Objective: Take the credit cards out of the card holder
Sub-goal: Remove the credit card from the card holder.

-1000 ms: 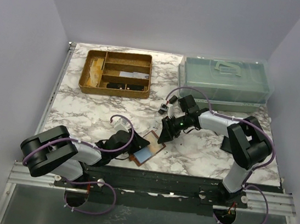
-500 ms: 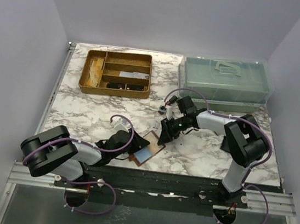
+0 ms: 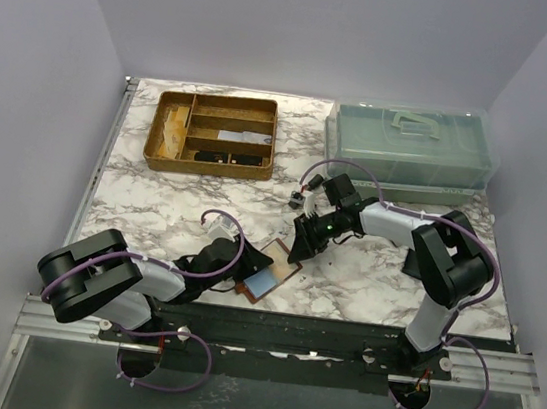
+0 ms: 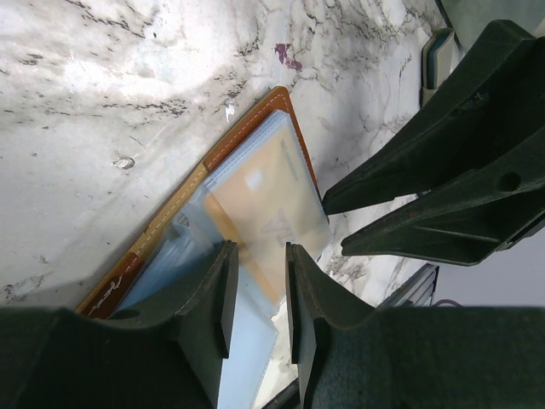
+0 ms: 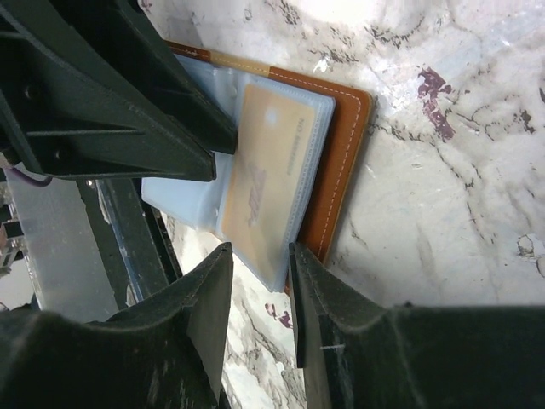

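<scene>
Right gripper [image 5: 260, 249] is held narrowly parted astride the card holder's [image 5: 341, 162] edge; left gripper [image 4: 258, 247] is likewise held parted.

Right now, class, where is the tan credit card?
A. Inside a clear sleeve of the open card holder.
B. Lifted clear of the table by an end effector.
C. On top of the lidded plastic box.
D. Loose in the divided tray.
A: the tan credit card lies behind clear plastic inside the open card holder.
</scene>
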`<state>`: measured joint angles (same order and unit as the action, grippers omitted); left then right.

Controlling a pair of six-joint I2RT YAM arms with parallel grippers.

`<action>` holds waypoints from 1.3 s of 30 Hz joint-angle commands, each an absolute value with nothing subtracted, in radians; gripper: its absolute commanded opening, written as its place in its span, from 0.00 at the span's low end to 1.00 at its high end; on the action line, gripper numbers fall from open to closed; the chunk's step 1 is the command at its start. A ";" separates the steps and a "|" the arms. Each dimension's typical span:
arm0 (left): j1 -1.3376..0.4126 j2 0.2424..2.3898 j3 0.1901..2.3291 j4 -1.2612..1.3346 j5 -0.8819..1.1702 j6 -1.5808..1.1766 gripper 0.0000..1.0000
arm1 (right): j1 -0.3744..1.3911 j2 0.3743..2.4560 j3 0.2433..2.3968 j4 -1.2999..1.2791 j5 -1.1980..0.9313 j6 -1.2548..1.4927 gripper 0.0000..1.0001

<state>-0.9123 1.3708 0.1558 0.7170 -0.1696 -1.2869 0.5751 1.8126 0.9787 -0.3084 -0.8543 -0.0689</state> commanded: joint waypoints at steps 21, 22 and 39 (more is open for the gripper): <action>-0.920 1.370 0.126 0.663 -0.189 -1.292 0.38 | 0.583 1.820 0.996 -0.321 -0.774 -0.073 0.38; -0.920 1.371 0.127 0.663 -0.189 -1.292 0.38 | 0.583 1.823 0.998 -0.323 -0.783 -0.074 0.38; -0.920 1.368 0.125 0.663 -0.188 -1.293 0.38 | 0.590 1.839 1.002 -0.332 -0.820 -0.073 0.37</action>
